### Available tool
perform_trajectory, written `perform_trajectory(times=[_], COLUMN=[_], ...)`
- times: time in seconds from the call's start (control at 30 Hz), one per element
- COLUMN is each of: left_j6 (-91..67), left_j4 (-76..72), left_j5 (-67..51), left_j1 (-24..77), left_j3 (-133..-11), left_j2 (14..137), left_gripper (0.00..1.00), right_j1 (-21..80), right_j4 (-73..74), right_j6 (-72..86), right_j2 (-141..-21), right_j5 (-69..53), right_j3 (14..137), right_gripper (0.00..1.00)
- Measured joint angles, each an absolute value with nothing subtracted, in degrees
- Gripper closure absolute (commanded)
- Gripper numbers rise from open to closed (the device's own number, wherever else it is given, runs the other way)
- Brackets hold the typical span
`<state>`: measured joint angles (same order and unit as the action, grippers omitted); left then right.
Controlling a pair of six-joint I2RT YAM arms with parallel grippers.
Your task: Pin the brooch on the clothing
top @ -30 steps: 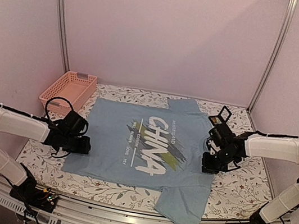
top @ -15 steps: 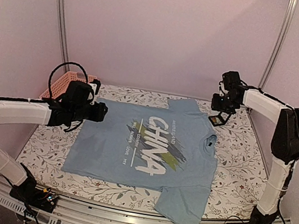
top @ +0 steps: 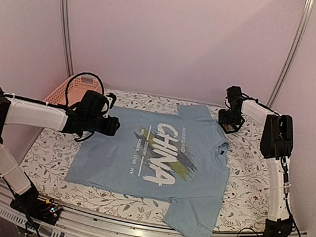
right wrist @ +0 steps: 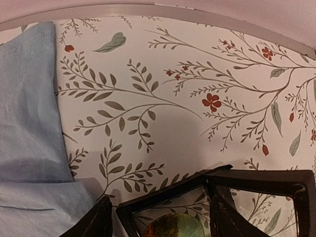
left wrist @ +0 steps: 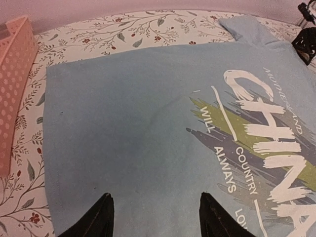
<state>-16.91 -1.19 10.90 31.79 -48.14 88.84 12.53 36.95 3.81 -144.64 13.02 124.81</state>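
Observation:
The clothing (top: 158, 154), a light blue T-shirt with white "CHINA" lettering, lies flat on the floral table. My left gripper (top: 110, 126) hovers over its left part. In the left wrist view this gripper (left wrist: 155, 210) is open with only blue fabric (left wrist: 123, 123) between the fingers. My right gripper (top: 228, 122) reaches to the back right, beyond the shirt's collar. In the right wrist view it (right wrist: 159, 196) stands open astride a small black hinged case (right wrist: 256, 180). The brooch (right wrist: 174, 227), round, orange and greenish, lies inside that case at the frame's bottom edge.
A pink slotted basket (top: 69, 89) stands at the back left, right beside the shirt's edge (left wrist: 12, 89). The shirt's sleeve (right wrist: 24, 123) lies just left of the case. The table's raised back rim (right wrist: 197, 12) runs close behind the right gripper.
My right gripper left the shirt's collar area, swung to the back right over the case and opened. The left arm moved from the shirt's near left edge up over its left part.

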Motion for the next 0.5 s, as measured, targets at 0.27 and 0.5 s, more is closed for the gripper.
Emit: perform_trajectory(times=[0.27, 0.5], left_j6=[-16.86, -16.51], left_j4=[-1.15, -0.64], left_j5=[10.46, 9.85], left_j1=[31.83, 31.86], left_j3=[-48.82, -49.3], left_j2=[89.82, 90.8], left_gripper=[0.41, 0.41], right_j1=[11.55, 11.29], right_j4=[37.36, 37.47], right_j6=[3.18, 3.07], right_j2=[-146.1, -145.99], right_j5=[11.77, 8.27], right_j3=[125.08, 124.57], right_gripper=[0.38, 0.45])
